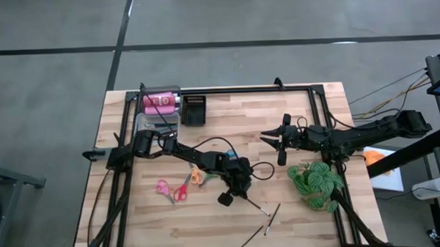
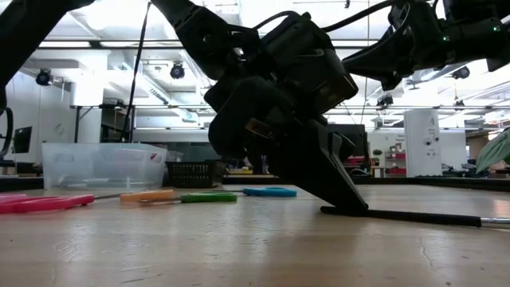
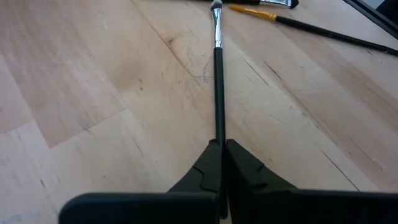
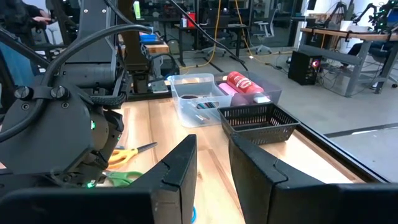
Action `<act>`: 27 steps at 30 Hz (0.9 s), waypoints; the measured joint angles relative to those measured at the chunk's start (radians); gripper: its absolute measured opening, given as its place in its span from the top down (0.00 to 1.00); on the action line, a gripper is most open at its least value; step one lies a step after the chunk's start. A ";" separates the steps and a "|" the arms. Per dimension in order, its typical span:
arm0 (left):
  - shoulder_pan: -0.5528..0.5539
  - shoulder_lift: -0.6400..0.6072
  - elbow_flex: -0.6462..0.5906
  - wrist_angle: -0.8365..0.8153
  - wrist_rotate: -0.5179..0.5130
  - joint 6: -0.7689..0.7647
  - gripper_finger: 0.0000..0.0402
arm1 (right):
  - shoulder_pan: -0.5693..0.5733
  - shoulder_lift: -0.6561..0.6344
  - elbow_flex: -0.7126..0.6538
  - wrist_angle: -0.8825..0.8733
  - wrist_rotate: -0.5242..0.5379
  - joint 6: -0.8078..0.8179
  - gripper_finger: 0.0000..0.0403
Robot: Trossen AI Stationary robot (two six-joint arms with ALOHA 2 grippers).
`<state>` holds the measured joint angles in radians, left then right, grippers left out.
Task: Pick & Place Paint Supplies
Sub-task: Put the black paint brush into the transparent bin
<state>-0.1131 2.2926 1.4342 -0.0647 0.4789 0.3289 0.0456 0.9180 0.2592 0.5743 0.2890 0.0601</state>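
Observation:
A thin black-handled brush [image 3: 217, 74] lies on the wooden table, and my left gripper [image 3: 221, 149] is shut on one end of it near the table's middle [image 1: 243, 197]. Two more brushes [image 1: 271, 218] lie toward the near edge. Several scissors lie flat left of the gripper: pink [image 1: 163, 188], orange [image 1: 197, 175], green [image 2: 207, 197] and blue [image 2: 271, 191]. Pink bottles [image 1: 159, 101] lie in the grey-tinted tub [image 1: 158, 124] at the far left. My right gripper [image 4: 211, 168] hangs open and holds nothing, right of centre [image 1: 279, 143]. My left gripper pinches the brush's black handle [image 3: 218, 134] at its bare end between its two fingertips. The fingers slant down from the table's far left and lie along the brush. The brush rests flat on the table [image 2: 414, 215], its bristle end [image 3: 216, 7] pointing away from the fingers.
A black tray [image 1: 194, 110] stands beside the tub at the far edge. A green leafy plant [image 1: 317, 182] sits at the right, under the right arm. An orange-tipped brush [image 3: 252, 10] lies just beyond the held brush's bristles.

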 joint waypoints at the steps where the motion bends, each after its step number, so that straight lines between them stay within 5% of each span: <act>1: 0.000 0.000 0.000 0.000 0.000 0.000 1.00 | 0.000 0.000 0.000 0.000 0.000 0.000 0.78; 27: 0.007 -0.054 -0.006 -0.057 -0.033 0.015 1.00 | 0.000 0.000 0.000 0.000 0.000 0.000 0.78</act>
<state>-0.1062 2.2389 1.4277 -0.1219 0.4463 0.3439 0.0456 0.9180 0.2592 0.5740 0.2886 0.0597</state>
